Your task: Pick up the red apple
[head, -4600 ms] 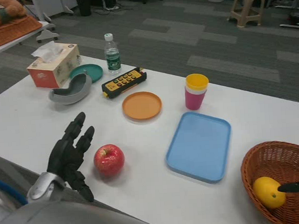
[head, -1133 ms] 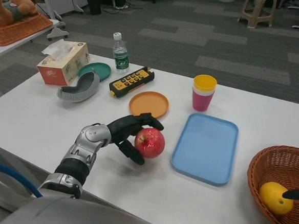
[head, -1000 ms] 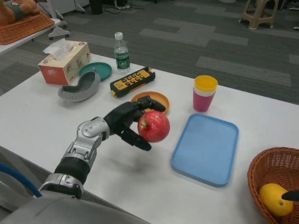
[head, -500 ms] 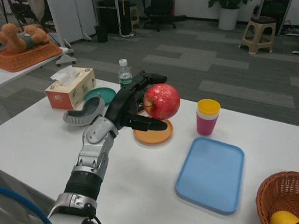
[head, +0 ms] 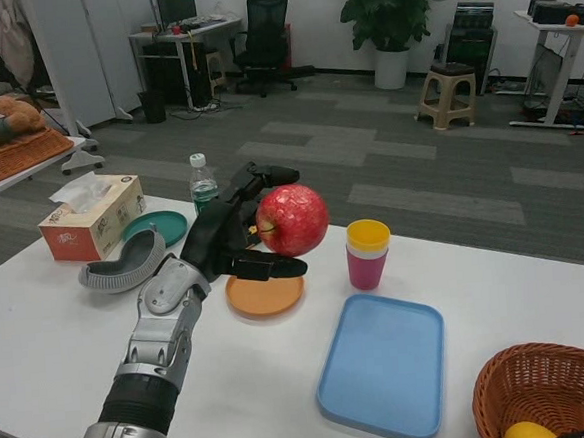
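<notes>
1. The left hand [head: 235, 235] is gripping the apple [head: 292, 220]: one finger is curling over its top, another is reaching under it, and the fruit is sitting between them.
2. The apple is hanging in the air well clear of the bench [head: 40, 337], above the orange plate [head: 264, 294] near the bench's far edge and just beside the stacked cups [head: 368, 254].
3. The pick-up is looking done, judging by this: the apple is off the surface and the hold is appearing firm. Nothing of the task seems to be remaining beyond keeping that grip steady.
4. The right hand is barely showing; only a dark sliver is peeking in at the bottom right corner beside the basket [head: 529, 388], so I cannot tell whether its fingers are open or closed.
5. Writing: the tissue box [head: 80, 222] near the bench's far left corner is carrying red print, but it is too small to read. The bottle [head: 202, 183] at the far edge is wearing a green label, also illegible. No other lettering is showing on the blue tray [head: 382, 364], the cups or the plate.
</notes>
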{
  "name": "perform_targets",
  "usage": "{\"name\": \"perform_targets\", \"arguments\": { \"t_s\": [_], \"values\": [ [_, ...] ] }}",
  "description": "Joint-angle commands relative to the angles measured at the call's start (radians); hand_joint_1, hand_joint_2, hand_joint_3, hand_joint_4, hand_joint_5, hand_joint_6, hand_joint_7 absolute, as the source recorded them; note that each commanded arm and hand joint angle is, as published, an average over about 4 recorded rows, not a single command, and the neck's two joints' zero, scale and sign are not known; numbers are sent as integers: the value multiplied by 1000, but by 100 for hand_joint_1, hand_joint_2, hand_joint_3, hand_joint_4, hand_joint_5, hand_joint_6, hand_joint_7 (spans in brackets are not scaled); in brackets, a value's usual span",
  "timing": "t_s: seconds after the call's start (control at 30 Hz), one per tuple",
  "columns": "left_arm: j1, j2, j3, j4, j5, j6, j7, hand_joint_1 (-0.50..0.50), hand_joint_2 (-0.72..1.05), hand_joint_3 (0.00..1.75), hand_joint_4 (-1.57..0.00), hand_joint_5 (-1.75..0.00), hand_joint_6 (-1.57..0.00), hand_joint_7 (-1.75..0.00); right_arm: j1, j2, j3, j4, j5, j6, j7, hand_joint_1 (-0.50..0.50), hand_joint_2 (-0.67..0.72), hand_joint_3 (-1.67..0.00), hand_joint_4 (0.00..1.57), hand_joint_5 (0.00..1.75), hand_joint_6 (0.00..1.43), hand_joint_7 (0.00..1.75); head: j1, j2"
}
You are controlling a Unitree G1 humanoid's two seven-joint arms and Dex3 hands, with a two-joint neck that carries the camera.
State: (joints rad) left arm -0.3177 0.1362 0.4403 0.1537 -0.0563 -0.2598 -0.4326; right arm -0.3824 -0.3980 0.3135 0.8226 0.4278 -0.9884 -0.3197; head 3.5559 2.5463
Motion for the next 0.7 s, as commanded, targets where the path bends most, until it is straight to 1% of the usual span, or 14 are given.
{"name": "perform_targets", "arguments": {
  "t_s": [0.03,0.13,0.17,0.23,0.27,0.33,0.4,0.47,0.53,0.6,0.7],
  "values": [
    [-21,14,-3,2,-2,8,10,48,105,17,-131,-133,-63,-126,-17,4,6,-3,5,-3,-2,-17,72,0,0,0,0,0,-20,-3],
    [-21,14,-3,3,-2,8,11,48,105,17,-131,-133,-63,-126,-19,4,6,-1,5,-3,-2,-17,72,0,0,0,0,0,-47,-5],
    [-21,14,-4,3,-2,8,11,48,105,20,-131,-133,-63,-126,-20,5,6,0,5,-3,-2,-17,72,0,0,0,0,0,-75,-7],
    [-21,14,-5,4,-3,8,11,48,105,22,-131,-133,-63,-126,-22,6,6,1,5,-3,-2,-17,72,0,0,0,0,0,-136,-12],
    [-21,14,-6,5,-4,8,11,48,105,22,-131,-133,-63,-126,-24,8,6,2,5,-3,-2,-17,72,0,0,0,0,0,-188,-14],
    [-21,14,-7,8,-6,8,12,48,105,17,-131,-133,-65,-126,-28,8,7,3,5,-3,-2,-17,72,0,0,0,0,0,-269,-18],
    [-20,14,-10,11,-8,9,13,48,105,17,-131,-133,-65,-126,-30,9,7,2,5,-3,-2,-17,72,0,0,0,0,0,-360,-22],
    [-18,15,-16,17,-13,9,15,48,105,17,-131,-133,-65,-126,-34,10,7,1,4,-3,-2,-17,72,0,0,0,0,0,-413,-22],
    [-17,15,-22,22,-19,8,17,48,105,17,-131,-133,-66,-126,-37,11,7,1,4,-3,-2,-17,72,0,0,0,0,0,-430,-23],
    [-17,16,-25,27,-22,8,19,48,105,22,-133,-133,-67,-126,-38,13,9,1,4,-3,-2,-17,72,0,0,0,0,0,-438,-28],
    [-17,18,-30,35,-25,8,20,48,105,20,-135,-133,-68,-126,-38,18,11,-3,3,-3,-2,-17,72,0,0,0,0,0,-441,-34]
  ]
}}
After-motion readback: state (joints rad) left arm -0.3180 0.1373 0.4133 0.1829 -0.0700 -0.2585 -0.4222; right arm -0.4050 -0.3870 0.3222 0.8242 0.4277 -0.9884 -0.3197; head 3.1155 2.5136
